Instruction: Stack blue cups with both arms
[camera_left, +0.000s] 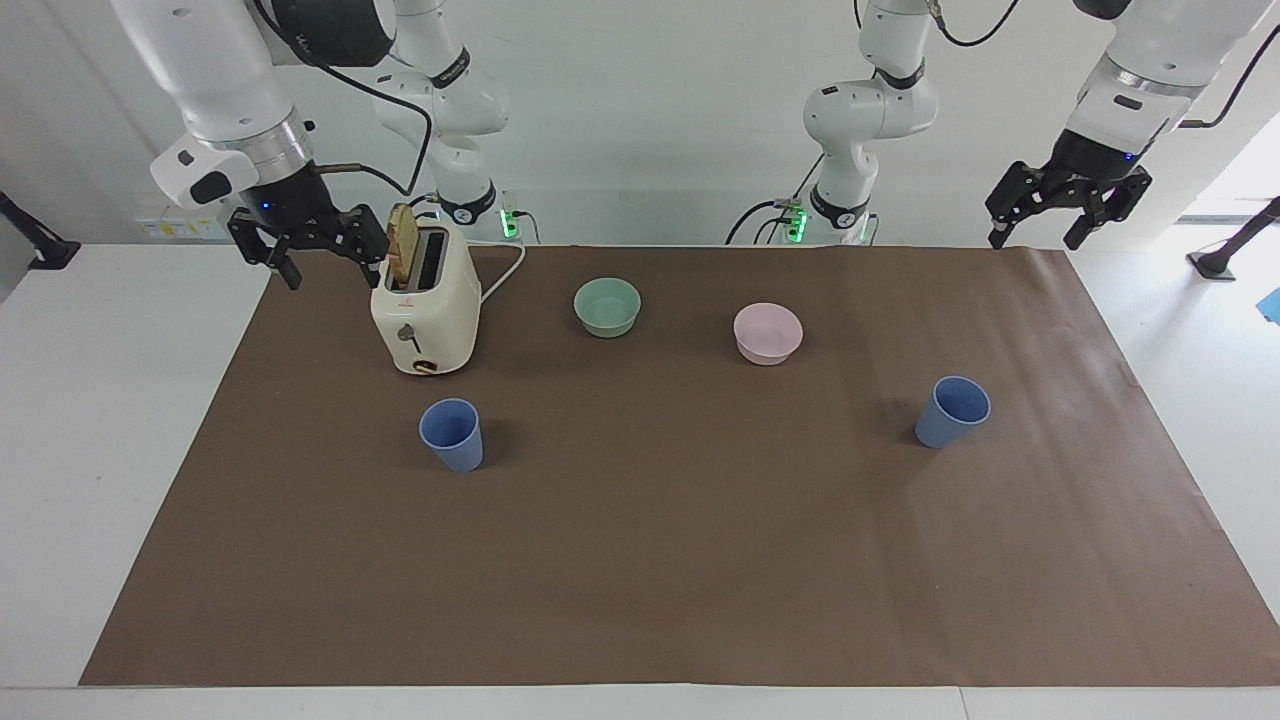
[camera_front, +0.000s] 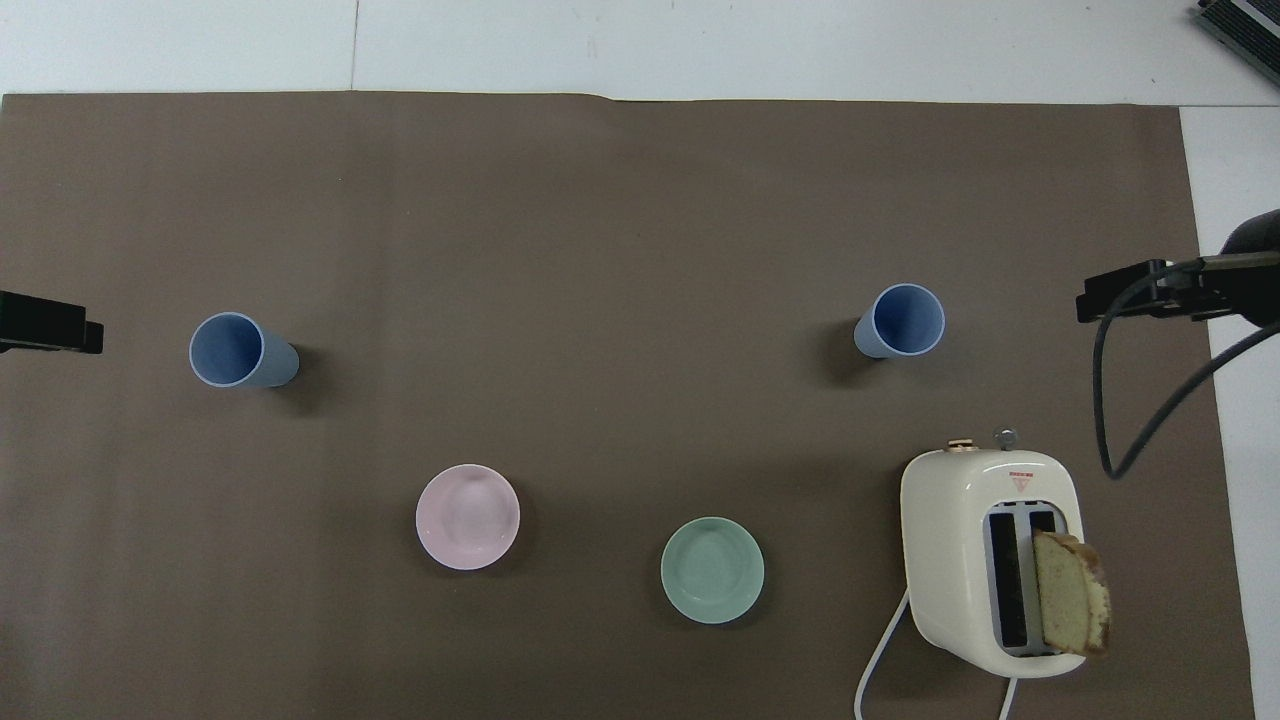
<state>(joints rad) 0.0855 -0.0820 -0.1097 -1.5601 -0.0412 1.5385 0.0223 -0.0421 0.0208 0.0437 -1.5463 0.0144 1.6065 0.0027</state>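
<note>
1. I see both grippers raised with nothing in them. The right gripper (camera_left: 305, 255) hangs beside the toaster (camera_left: 425, 305), fingers spread. The left gripper (camera_left: 1065, 215) hangs over its own end of the brown mat (camera_left: 650, 560), fingers spread too.
2. One blue cup (camera_left: 452, 434) stands upright toward the right arm's end, farther from the robots than the toaster. The other blue cup (camera_left: 952, 411) stands upright toward the left arm's end, well apart from the first.
3. The mint bowl (camera_left: 607, 306) and pink bowl (camera_left: 768, 333) sit between, nearer to the robots.
4. I judge the step in hand is the first reach. I would bring each gripper down over its nearest cup, clear of toaster and bowls, and pinch a rim wall without tipping it.
</note>
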